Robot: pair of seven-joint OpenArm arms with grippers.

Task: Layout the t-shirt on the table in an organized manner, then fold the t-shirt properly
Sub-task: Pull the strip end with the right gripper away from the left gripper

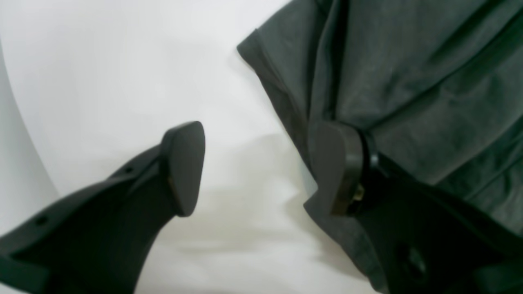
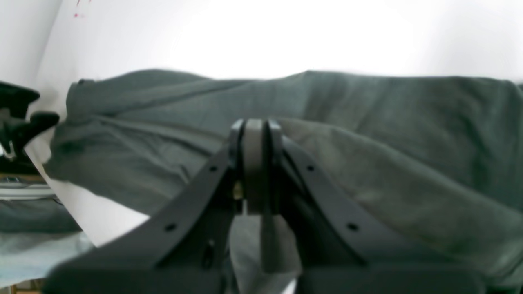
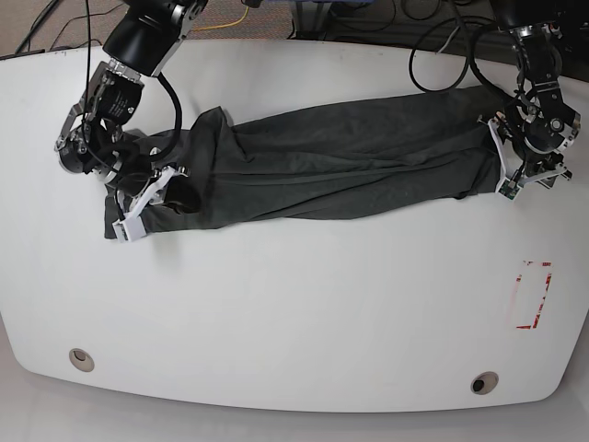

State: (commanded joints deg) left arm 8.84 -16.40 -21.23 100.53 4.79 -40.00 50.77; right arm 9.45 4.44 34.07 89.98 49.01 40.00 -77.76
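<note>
Right gripper (image 2: 255, 163) has its jaws pressed together, seemingly pinching the t-shirt (image 3: 331, 161); left gripper (image 1: 261, 167) gapes wide at the other end, one finger on cloth. The shirt lies bunched across the bench (image 3: 294, 313), so the left should clamp a corner before both pull it flat.
</note>
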